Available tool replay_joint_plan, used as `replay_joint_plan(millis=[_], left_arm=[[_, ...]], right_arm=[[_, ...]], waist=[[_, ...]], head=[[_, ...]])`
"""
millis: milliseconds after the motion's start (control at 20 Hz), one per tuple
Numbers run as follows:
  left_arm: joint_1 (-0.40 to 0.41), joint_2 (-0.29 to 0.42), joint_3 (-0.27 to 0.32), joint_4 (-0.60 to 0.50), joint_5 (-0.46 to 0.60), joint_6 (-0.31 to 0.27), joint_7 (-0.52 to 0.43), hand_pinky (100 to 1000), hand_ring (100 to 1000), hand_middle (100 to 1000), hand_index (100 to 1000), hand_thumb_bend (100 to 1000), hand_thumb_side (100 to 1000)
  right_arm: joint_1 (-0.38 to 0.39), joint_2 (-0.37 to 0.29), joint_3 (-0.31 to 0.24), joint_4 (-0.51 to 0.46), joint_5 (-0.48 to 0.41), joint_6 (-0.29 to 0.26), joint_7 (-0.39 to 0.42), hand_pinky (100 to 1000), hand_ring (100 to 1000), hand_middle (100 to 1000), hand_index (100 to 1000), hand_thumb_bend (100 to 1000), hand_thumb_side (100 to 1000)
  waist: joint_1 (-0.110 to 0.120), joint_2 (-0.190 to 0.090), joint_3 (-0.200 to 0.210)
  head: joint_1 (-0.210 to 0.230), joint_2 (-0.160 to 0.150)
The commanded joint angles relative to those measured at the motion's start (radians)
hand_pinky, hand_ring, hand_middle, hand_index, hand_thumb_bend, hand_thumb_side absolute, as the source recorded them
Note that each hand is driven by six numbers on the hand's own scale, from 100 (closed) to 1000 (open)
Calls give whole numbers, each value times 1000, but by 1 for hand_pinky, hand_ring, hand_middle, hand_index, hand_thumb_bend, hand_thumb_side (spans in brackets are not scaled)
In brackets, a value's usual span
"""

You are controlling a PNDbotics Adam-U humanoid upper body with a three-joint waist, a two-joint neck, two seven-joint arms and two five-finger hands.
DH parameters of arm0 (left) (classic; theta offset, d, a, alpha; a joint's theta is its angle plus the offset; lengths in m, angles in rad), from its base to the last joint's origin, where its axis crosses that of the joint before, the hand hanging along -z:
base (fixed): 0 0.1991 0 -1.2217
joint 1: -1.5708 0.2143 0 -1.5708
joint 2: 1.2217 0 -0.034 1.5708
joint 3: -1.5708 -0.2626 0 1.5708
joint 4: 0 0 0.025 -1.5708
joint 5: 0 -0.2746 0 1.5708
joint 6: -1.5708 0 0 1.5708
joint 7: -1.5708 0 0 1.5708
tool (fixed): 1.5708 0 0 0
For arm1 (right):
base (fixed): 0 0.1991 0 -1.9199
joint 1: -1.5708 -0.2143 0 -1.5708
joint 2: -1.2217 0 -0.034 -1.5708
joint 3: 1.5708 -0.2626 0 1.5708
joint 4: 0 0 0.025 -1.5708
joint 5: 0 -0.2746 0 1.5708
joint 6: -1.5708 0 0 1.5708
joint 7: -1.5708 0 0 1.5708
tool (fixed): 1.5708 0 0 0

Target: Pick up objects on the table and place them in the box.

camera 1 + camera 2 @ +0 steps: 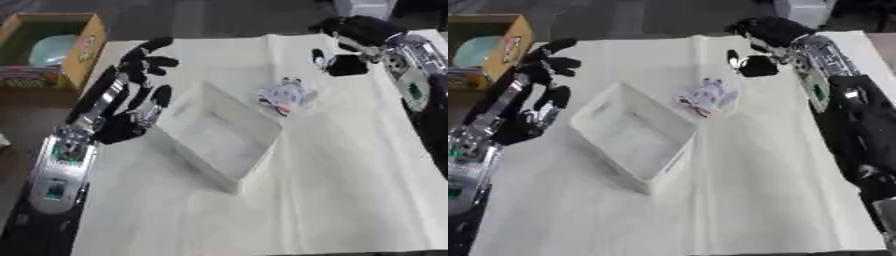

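risk of a fumble: right hand (767, 31) seen curled over a dark object (756, 65) at far bench edge, grip w/ fingers not confirmed. crumpled white-pink item (284, 94) lies beside empty box (219, 136); left hand (131, 95) held open nr box, which could be knocked.

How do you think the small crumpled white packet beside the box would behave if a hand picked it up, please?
The small crumpled white packet looks thin and wrinkled, so probably light and floppy. Lying flat on the cream cloth, it seems unlikely to roll.
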Motion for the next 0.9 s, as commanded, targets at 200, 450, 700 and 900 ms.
replay_joint_plan(millis=[200,450,700,900], left_arm=[[-7,11,-8,-17,4,0,-10,751,100,959,843,100,763],[-6,9,-12,-17,5,1,-18,750,100,961,842,100,768],[-7,6,-18,-21,8,3,-30,750,100,965,841,100,773],[-13,3,-22,-25,11,5,-40,750,100,967,840,100,777]], right_arm=[[-101,-11,12,151,5,-66,40,856,838,885,1000,100,724],[-139,-9,14,242,3,-99,50,858,833,883,1000,100,739],[-191,1,15,342,-4,-136,75,861,831,879,1000,100,752],[-218,8,4,400,-7,-154,86,859,831,878,1000,100,771]], waist=[[-6,-17,7],[-14,-15,22],[-32,-8,43],[-49,0,63]], head=[[-8,-3],[-1,-3],[4,-3],[12,-3]])
